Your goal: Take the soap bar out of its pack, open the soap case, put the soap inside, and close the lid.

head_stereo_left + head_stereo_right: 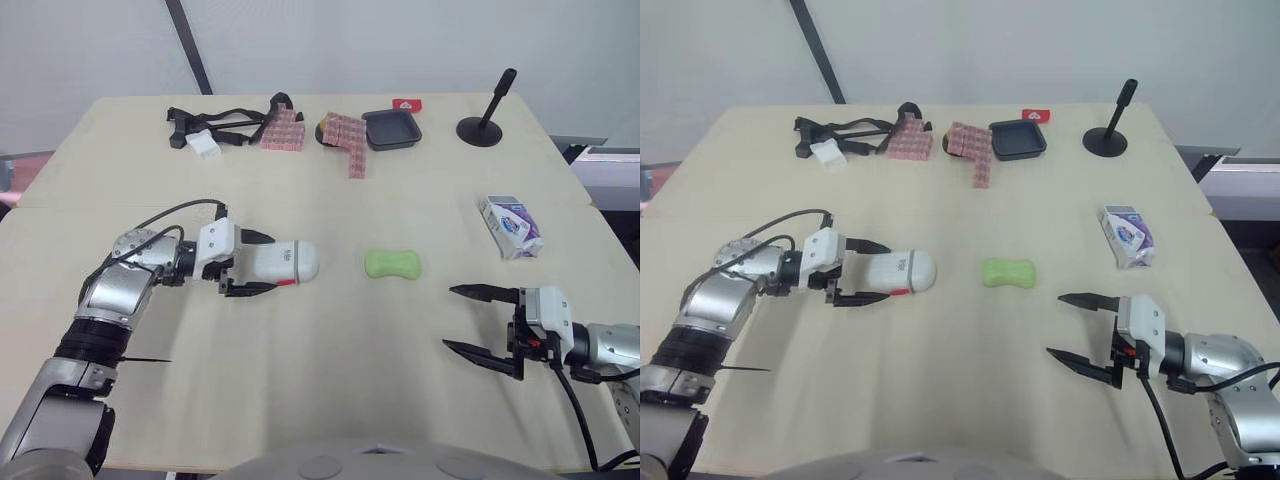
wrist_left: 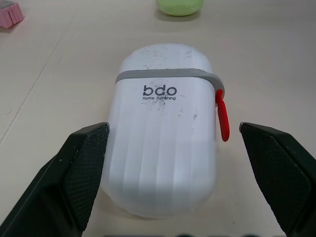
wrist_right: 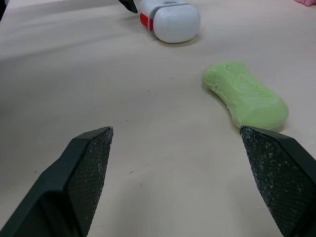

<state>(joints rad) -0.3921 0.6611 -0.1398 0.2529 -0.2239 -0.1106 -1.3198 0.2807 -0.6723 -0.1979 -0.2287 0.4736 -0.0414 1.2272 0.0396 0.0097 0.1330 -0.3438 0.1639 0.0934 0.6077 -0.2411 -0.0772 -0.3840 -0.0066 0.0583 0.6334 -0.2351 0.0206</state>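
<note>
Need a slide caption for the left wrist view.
Open left gripper straddles the closed white soap case, green soap bar beyond.

- Head cams: high up, looking forward and down over the whole table, same scene twice.
- Left wrist cam: right up close on the case.
- Right wrist cam: low, further back, shares case and soap with it.

A pale beige table spreads under soft, even light, a faint seam crossing its surface toward 9 o'clock. Behind it stands a plain whitish wall, with a dark slanted bar at 11 o'clock and a grey ledge at 3 o'clock.
</note>
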